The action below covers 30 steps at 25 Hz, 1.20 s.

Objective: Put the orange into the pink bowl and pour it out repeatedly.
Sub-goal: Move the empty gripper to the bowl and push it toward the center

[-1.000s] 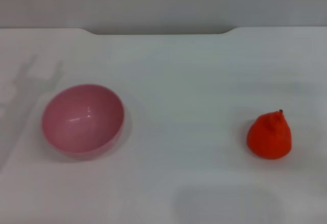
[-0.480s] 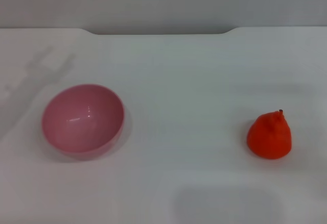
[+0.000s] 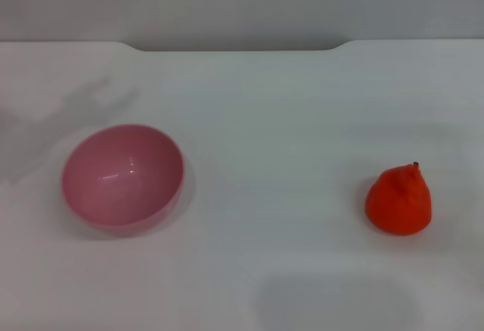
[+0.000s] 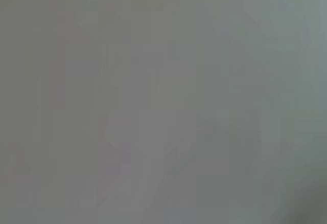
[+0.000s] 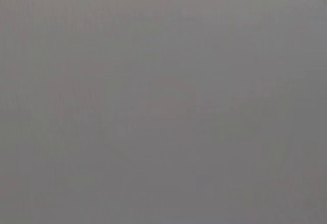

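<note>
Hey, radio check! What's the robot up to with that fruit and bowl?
Grippers: neither clearly in view. Orange sits on the white table, robot's right side, untouched. Pink bowl upright and empty, left side. Nothing between them.

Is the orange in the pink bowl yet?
Not yet. Nothing looks done: the orange sits on the white table by itself, far to the right of the pink bowl, which is empty. No gripper holds anything. Picking up the orange, dropping it in and pouring it out are all left.
</note>
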Motion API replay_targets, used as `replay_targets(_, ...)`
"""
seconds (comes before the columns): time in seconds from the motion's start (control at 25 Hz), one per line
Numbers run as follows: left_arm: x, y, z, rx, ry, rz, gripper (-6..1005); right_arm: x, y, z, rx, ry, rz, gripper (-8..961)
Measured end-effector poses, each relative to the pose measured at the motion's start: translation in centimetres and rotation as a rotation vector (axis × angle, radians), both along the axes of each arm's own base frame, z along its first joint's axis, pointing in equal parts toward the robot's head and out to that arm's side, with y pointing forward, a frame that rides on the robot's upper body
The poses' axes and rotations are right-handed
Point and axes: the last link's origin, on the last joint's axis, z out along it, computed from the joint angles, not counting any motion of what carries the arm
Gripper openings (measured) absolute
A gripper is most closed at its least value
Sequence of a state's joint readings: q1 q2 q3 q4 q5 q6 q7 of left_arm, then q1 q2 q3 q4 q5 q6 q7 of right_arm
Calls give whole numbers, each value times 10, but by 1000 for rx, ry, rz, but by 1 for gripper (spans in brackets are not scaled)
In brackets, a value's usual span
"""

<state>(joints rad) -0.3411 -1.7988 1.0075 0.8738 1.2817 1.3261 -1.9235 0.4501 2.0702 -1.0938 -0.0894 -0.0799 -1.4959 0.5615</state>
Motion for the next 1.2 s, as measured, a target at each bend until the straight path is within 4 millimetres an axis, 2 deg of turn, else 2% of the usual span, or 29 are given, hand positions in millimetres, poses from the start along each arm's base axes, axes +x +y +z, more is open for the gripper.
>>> replay_targets(0.16,4,4,4,-113,120,94,755,-3,3,0,-2,-5,13,753)
replay_targets(0.2,8,4,5,-173,245,166,755,-4,3,0,-3,-6,15,753)
replay_targets(0.36,14,2,4,-191,404,245,753,-4,3,0,-3,-6,18,753)
replay_targets(0.52,22,-1,-3,-195,542,300,752,-4,3,0,-4,-6,17,754)
replay_targets(0.64,40,-7,-19,-243,698,307,750,-3,2,0,-4,-6,16,754)
replay_targets(0.72,40,-7,-19,-243,698,307,750,-3,2,0,-5,-5,17,754)
replay_targets(0.8,45,-11,-31,-279,765,317,749,-4,1,-1,-9,-5,19,754)
replay_targets(1.0,45,-11,-37,-295,784,324,747,-3,1,-3,-16,-6,18,753)
replay_targets(1.04,39,-12,-52,-342,797,333,747,-3,1,-3,-17,-5,18,753)
replay_targets(1.08,34,-11,-58,-355,791,342,746,-3,1,-3,-17,-5,18,753)
replay_targets(1.2,30,-10,-63,-362,785,351,745,-3,1,-3,-19,-6,18,753)
